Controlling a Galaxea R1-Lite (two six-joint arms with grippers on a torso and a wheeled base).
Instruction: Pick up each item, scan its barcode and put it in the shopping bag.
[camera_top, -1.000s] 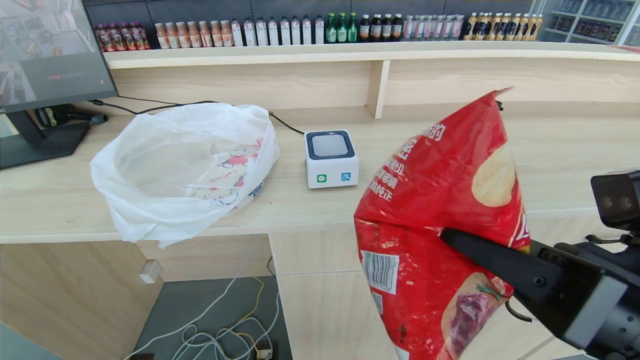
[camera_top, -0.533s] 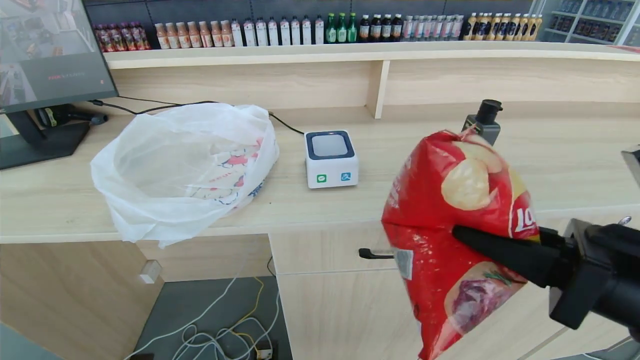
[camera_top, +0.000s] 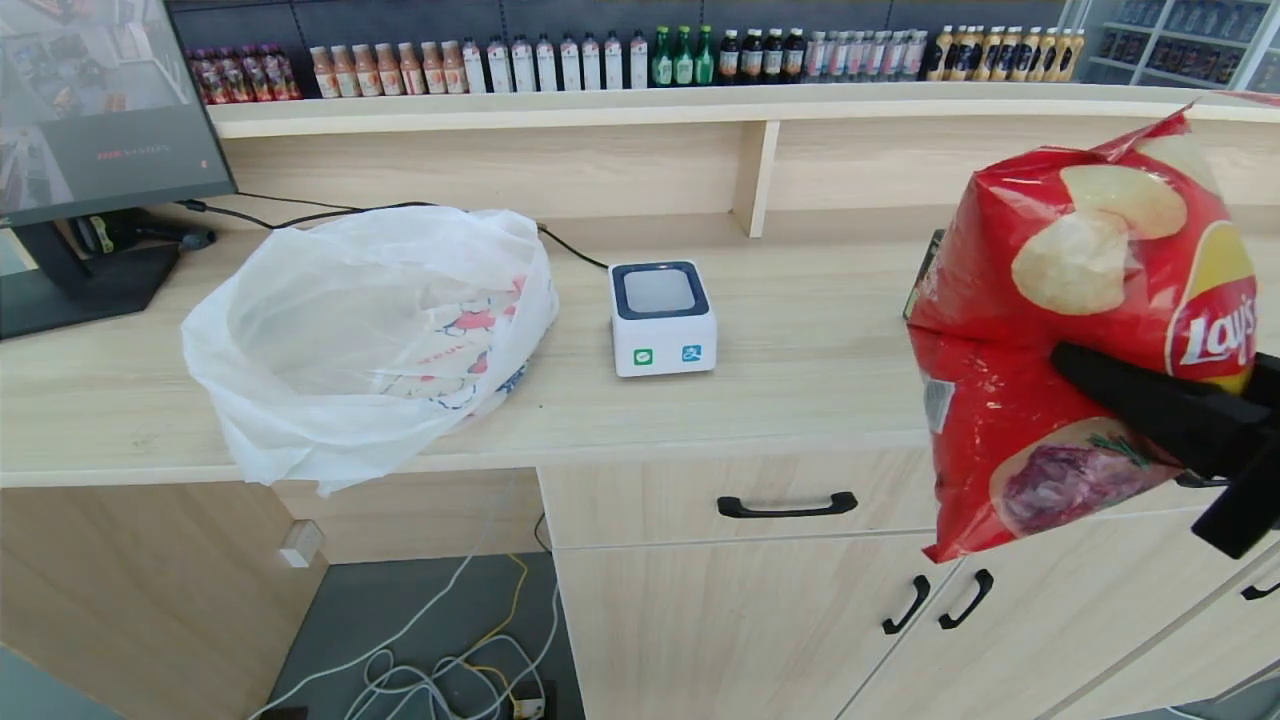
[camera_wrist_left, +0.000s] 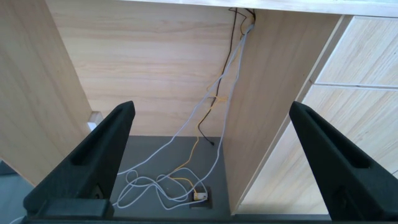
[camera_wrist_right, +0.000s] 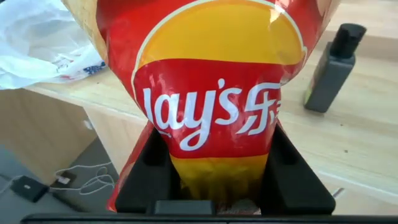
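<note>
Right gripper (camera_top: 1070, 360): I find it closed on the red chip bag (camera_top: 1010, 380), one black finger across the printed front. In the right wrist view both fingers press against the bag's lower part, one on each side. The bag hangs clear of the counter (camera_top: 800, 400), roughly upright, at the robot's right, with its front turned toward the head camera. A pale label patch shows on the bag's left edge; I cannot read it.

Left gripper (camera_wrist_left: 211, 112): fingers spread wide with nothing between them. It sits low, beneath counter level, facing the wooden panels and the loose cables (camera_wrist_left: 168, 180) on the floor.

Scanner (camera_top: 662, 318): a small white box with a dark-framed top window, standing on the counter near the middle, well apart from the chip bag and to its left.

Shopping bag (camera_top: 250, 300): white plastic, lying open on the counter left of the scanner, its lower fold hanging over the front edge.

Also noted: a dark bottle (camera_wrist_right: 333, 68) standing on the counter behind the chip bag.
</note>
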